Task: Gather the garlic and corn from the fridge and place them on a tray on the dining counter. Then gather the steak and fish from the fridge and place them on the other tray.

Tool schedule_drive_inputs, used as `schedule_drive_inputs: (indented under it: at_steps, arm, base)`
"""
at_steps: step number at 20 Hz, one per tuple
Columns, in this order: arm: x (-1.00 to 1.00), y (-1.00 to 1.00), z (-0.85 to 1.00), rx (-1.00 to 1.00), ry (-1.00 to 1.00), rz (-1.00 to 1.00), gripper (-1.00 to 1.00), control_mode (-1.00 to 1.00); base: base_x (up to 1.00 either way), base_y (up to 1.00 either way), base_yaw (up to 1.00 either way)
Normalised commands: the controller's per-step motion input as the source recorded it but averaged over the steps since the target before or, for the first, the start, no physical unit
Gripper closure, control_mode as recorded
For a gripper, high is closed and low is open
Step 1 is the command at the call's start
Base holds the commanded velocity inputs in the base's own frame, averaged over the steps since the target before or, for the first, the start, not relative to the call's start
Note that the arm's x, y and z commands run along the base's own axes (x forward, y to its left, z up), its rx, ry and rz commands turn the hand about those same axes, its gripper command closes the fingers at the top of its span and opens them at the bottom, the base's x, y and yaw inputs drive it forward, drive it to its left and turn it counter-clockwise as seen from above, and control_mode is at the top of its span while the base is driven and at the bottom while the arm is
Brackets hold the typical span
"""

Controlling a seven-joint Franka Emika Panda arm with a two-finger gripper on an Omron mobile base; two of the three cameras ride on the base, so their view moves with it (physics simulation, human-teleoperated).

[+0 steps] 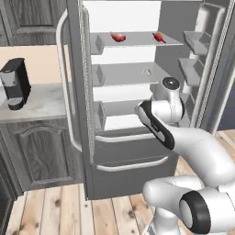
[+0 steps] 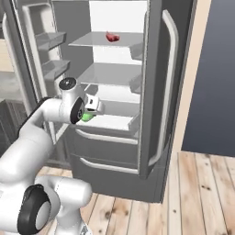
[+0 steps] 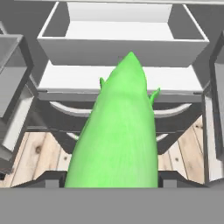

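Note:
The fridge [image 1: 133, 151] [image 2: 105, 151] stands in front of me with both upper doors swung open. My gripper [image 2: 92, 109] [image 3: 112, 179] is shut on the corn [image 3: 118, 131], a light-green oblong whose tip points at the lower shelf. In the base views the corn [image 2: 86, 117] [image 1: 150, 98] is a green sliver beside the hand. On the middle shelf lies the tiny off-white garlic [image 1: 148, 71]. The red steak [image 1: 118, 37] [image 2: 111, 36] rests on the top shelf. A second small red piece [image 1: 158, 37] lies to its right; I cannot tell whether it is the fish. The trays and dining counter are out of view.
A black coffee machine [image 1: 16, 82] stands on the wall counter [image 1: 41, 103] left of the fridge. The open left door [image 1: 73, 69] [image 2: 46, 50] and right door [image 1: 206, 50] [image 2: 160, 92] flank my arm closely. Wooden floor [image 2: 202, 193] lies below.

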Motion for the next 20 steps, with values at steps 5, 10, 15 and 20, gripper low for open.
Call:
schedule_drive_inputs:
  at_steps: [5,10,15,20]
  arm:
    - [0.00,0.00,0.00,0.00,0.00,0.00,1.00,1.00]
    - [0.00,0.00,0.00,0.00,0.00,0.00,1.00,1.00]
    - [0.00,0.00,0.00,0.00,0.00,0.00,1.00,1.00]
    - [0.00,0.00,0.00,0.00,0.00,0.00,1.00,1.00]
  base:
    - [-1.00,-0.02,0.06]
    - [-1.00,0.00,-0.16]
    - [-1.00,0.00,-0.55]
    - [-0.87,0.00,-0.70]
